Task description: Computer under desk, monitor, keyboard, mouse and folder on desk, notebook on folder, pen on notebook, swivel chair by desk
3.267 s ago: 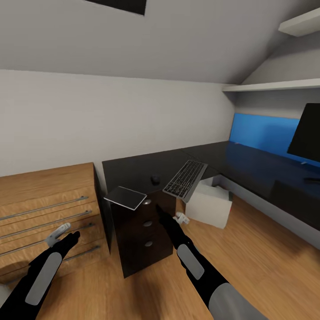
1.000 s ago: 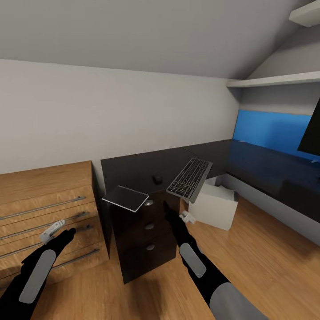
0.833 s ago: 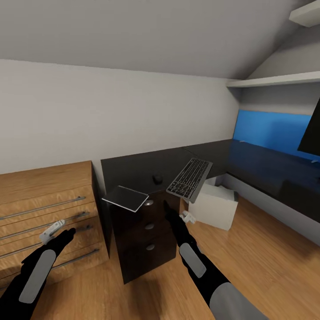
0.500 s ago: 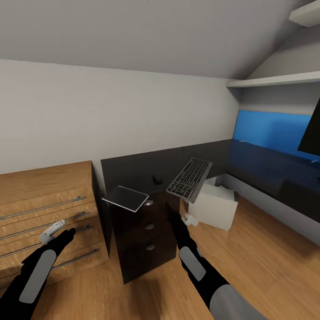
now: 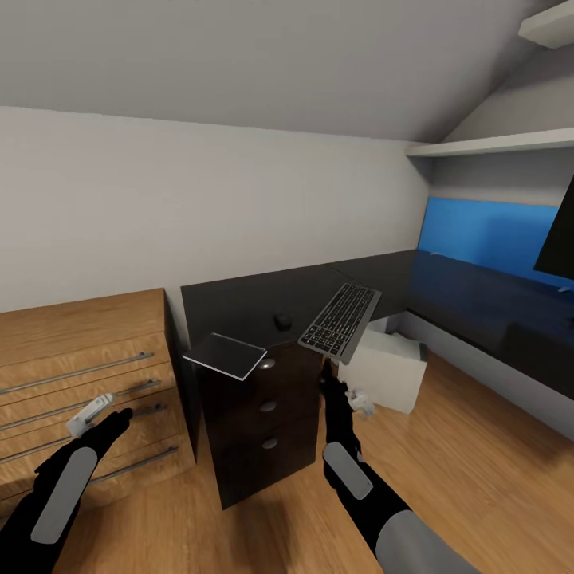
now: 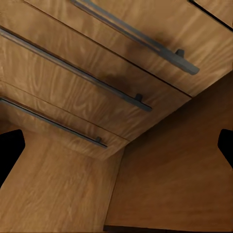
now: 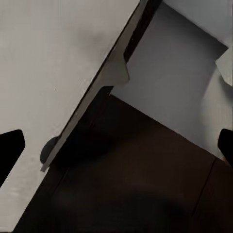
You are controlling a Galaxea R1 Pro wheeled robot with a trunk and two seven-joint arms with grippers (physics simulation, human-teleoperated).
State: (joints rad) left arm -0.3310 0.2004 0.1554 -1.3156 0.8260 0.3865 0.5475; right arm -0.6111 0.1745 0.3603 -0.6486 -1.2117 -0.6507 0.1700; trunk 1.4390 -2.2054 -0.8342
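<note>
My right pincer (image 5: 356, 399): raised just under the near end of the keyboard, fingers spread, grasping nothing.
My left pincer (image 5: 89, 414): released, empty, in front of the wooden drawer chest (image 5: 80, 375).
Keyboard (image 5: 340, 319): on the black bench (image 5: 446, 295), its near end jutting past the edge.
Mouse (image 5: 281, 320): on the bench, near the keyboard.
Notebook (image 5: 225, 355): on the bench corner, overhanging the black drawer cabinet (image 5: 259, 422).
Computer (image 5: 387, 367): on the floor under the bench.
Monitor (image 5: 560, 239): on the bench, far right.

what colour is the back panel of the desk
Bright blue, seen best in the head view.
</note>
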